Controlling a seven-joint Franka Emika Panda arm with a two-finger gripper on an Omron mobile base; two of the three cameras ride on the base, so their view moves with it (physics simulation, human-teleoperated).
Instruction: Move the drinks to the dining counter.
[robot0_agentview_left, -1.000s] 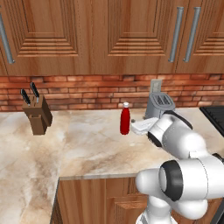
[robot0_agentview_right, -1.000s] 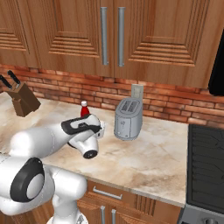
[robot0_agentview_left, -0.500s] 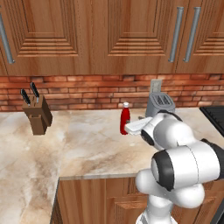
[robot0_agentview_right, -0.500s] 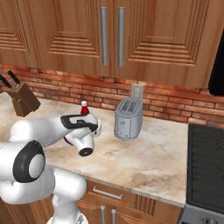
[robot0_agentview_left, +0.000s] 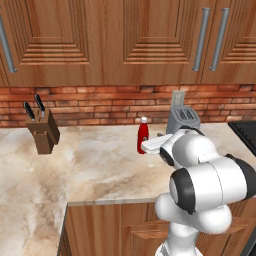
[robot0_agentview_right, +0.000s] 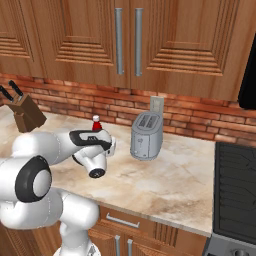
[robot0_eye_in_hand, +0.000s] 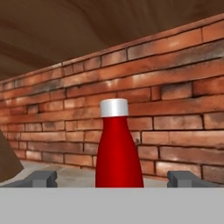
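the slim red bottle (robot0_agentview_left: 143, 137) with its white cap stands upright on the marbled counter (robot0_agentview_left: 95, 165), near the back edge under the brick wall (robot0_agentview_left: 100, 107). just beside it along that back edge sits the silver toaster (robot0_agentview_right: 146, 135); the wooden knife block (robot0_agentview_left: 43, 131) stands well apart toward the counter's far left end. the claw (robot0_eye_in_hand: 116, 179) is level with the bottle, jaws spread wide with the fingertips still short of it, gripping nothing and not touching it.
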